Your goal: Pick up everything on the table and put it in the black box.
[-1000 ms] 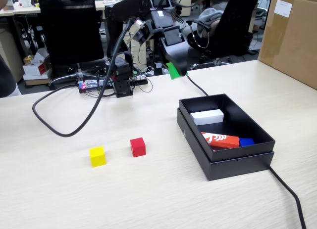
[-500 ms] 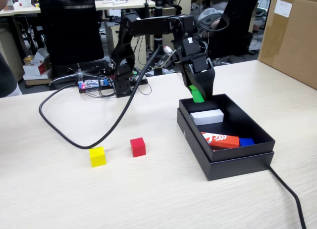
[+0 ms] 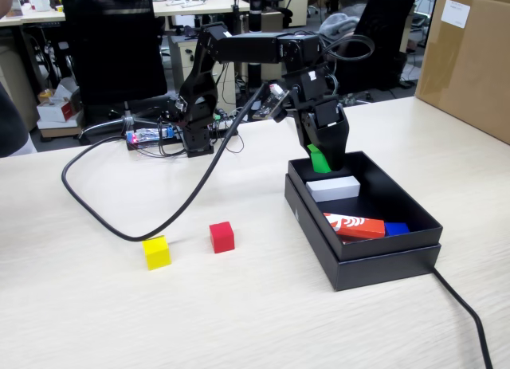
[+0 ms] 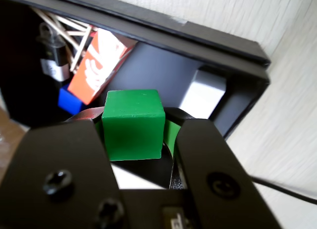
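Green cube held over the black box

Green cube [image 4: 132, 124] is clamped between the two jaws of the claw [image 3: 322, 156], which hangs just above the far left corner of the black box [image 3: 382, 261] in the fixed view. The wrist view shows the cube squeezed on both sides, the box's open interior below it.

Black box sits on the bench [image 3: 239, 305], right of centre in the fixed view. Inside: flat white block [image 3: 334, 188] at the far end, red-and-white printed box [image 3: 354, 225] lying across the middle, a blue piece [image 3: 396, 228] touching its right end. Wrist view also shows pale sticks [image 4: 74, 28] and a small dark-and-silver item [image 4: 54, 61] in one corner; cannot tell what they are.

Red cube [image 3: 221, 236] and yellow cube [image 3: 157, 252] rest on the bench left of the box, near each other, not touching, well apart from the box. A black cable [image 3: 135, 217] loops on the bench behind them. Brown carton [image 3: 470, 58] stands at the far right edge.
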